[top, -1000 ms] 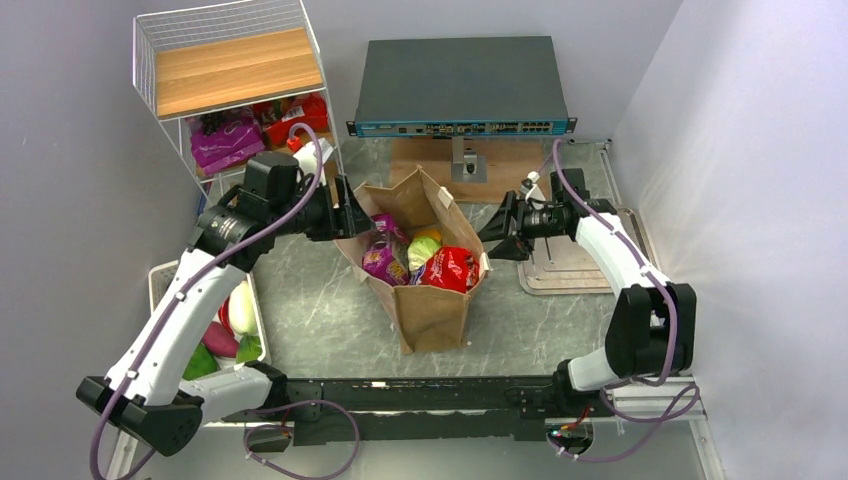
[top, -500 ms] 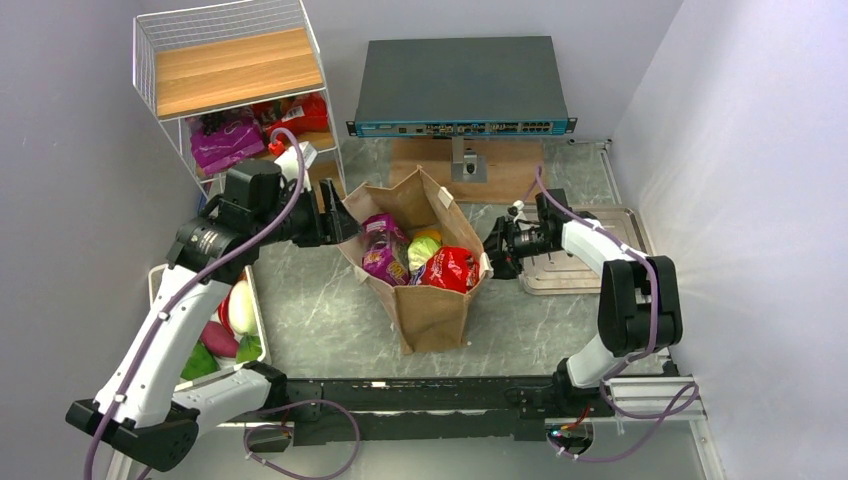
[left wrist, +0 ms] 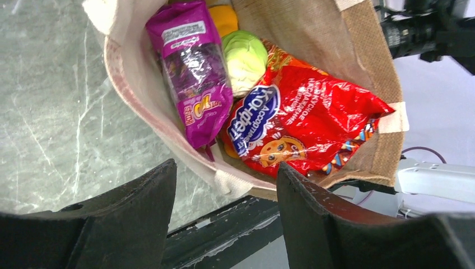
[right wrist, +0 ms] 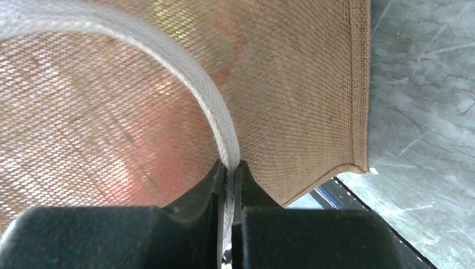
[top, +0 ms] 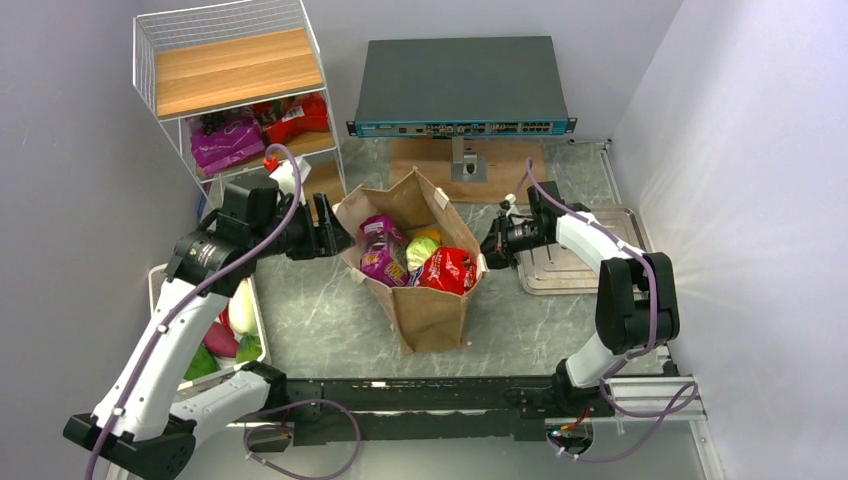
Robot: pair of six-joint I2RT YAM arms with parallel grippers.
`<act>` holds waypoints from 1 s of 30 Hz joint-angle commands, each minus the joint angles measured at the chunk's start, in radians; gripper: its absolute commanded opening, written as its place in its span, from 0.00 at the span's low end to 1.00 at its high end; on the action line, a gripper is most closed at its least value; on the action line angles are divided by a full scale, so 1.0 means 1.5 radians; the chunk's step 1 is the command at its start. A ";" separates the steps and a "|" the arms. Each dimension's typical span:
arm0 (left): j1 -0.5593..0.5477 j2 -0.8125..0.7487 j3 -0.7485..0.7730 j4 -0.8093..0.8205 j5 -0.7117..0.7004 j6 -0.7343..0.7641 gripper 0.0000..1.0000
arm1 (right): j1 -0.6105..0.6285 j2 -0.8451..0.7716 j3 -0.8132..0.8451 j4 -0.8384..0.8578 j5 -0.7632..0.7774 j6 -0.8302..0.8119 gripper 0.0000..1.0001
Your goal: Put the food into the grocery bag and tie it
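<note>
Grocery bag [top: 428, 300], tan woven fabric, stands on the grey marbled table [top: 320, 300] between the two arms, its broad side toward their bases and its open mouth slanting from one end effector to the other. Contents, from the left wrist view: a red snack packet [left wrist: 297, 117] against the right rim, a purple packet [left wrist: 193, 84] along the left wall, a pale-green cabbage [left wrist: 245, 53] between them, and farthest in an orange piece [left wrist: 224, 17], partly hidden by the cabbage and the purple packet. Right end effector [right wrist: 231, 168]: fingers closed flat on the cream handle [right wrist: 185, 101], pinching the strap where it arcs down the bag's outer wall; the strap's other end runs out of view. Left end effector [left wrist: 224, 171]: fingers well apart, holding nothing, just beside the left rim with the mouth straight ahead. Tying, judged the step in hand, turns on the second handle. It should lie on the rim directly before the left end effector, the nearer arm, yet only short cream tabs [left wrist: 229, 182] show there and no loop can be traced. The white basket [top: 158, 280] at the left is partly covered by the left arm. Beyond stand a wire shelf [top: 235, 70] and a network switch [top: 460, 75].
</note>
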 commanded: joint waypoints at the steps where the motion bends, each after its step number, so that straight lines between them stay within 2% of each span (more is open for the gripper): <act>1: 0.007 -0.035 -0.033 0.005 -0.025 -0.003 0.68 | -0.001 -0.048 0.079 -0.061 0.050 -0.029 0.00; 7: 0.009 -0.065 -0.050 -0.049 -0.097 -0.025 0.69 | -0.015 -0.083 0.225 -0.183 0.188 -0.053 0.00; 11: 0.016 -0.107 -0.101 -0.048 -0.119 -0.049 0.69 | -0.015 -0.097 0.324 -0.244 0.274 -0.066 0.00; 17: 0.042 -0.140 -0.175 -0.069 -0.112 -0.085 0.68 | -0.015 -0.109 0.433 -0.287 0.310 -0.058 0.00; 24: 0.086 -0.184 -0.312 -0.010 -0.030 -0.157 0.64 | -0.015 -0.128 0.501 -0.282 0.315 -0.032 0.00; 30: 0.155 -0.203 -0.434 0.128 0.113 -0.226 0.64 | -0.015 -0.168 0.493 -0.249 0.322 -0.013 0.00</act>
